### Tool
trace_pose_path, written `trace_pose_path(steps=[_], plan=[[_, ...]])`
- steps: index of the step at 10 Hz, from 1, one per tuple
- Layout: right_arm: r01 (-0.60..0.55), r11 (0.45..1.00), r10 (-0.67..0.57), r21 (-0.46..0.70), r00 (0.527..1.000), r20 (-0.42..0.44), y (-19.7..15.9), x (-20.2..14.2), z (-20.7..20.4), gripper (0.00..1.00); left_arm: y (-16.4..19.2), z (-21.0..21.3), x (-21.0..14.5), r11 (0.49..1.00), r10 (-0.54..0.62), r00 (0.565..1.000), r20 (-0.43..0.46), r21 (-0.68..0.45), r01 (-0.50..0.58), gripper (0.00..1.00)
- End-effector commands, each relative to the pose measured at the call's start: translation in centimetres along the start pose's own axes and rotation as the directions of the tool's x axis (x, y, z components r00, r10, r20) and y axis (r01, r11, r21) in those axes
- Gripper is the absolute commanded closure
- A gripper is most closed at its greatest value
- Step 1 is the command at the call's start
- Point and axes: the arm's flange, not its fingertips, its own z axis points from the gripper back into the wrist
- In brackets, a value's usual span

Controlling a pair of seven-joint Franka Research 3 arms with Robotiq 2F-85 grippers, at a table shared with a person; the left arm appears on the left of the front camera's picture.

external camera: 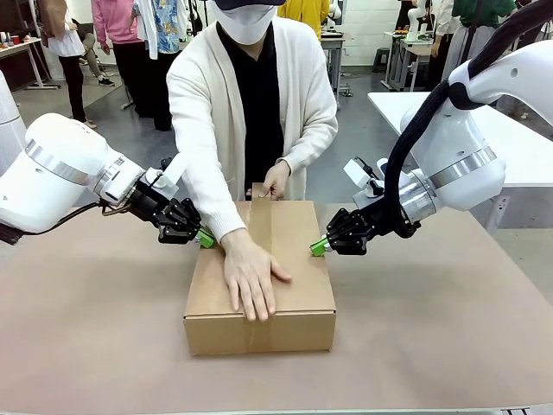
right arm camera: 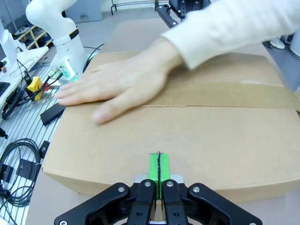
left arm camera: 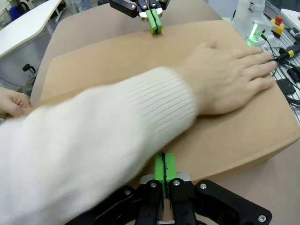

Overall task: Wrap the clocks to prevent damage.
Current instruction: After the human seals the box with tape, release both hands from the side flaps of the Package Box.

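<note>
- No clocks visible from my end; I'd guess they're inside the closed cardboard box (external camera: 259, 290) mid-table.
- Person's hand (external camera: 251, 277) presses the lid flat, probably for taping.
- My left gripper (external camera: 206, 239) and right gripper (external camera: 320, 246), jaws closed on nothing, brace opposite box sides so it can't slide.

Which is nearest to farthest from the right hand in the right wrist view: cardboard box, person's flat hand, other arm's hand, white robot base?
1. Brown cardboard box: its near edge is right at the shut green pads of the right hand.
2. Person's flat hand: pressed on the box top, left of centre.
3. Left hand: beyond the box's far edge.
4. White robot base: far upper left.
</note>
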Motion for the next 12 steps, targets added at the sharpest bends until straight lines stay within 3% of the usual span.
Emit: trace_pose_path(steps=[1,12], plan=[[0.004,1.0,-0.004,-0.001,1.0,-0.005,-0.01,-0.23,-0.17,0.99,-0.01,-0.41,-0.3,1.0,-0.011,1.0,-0.006,-0.003,0.011,1.0],[0.004,1.0,-0.004,-0.001,1.0,-0.005,-0.01,-0.23,-0.17,0.99,-0.01,-0.41,-0.3,1.0,-0.011,1.0,-0.006,-0.003,0.011,1.0]])
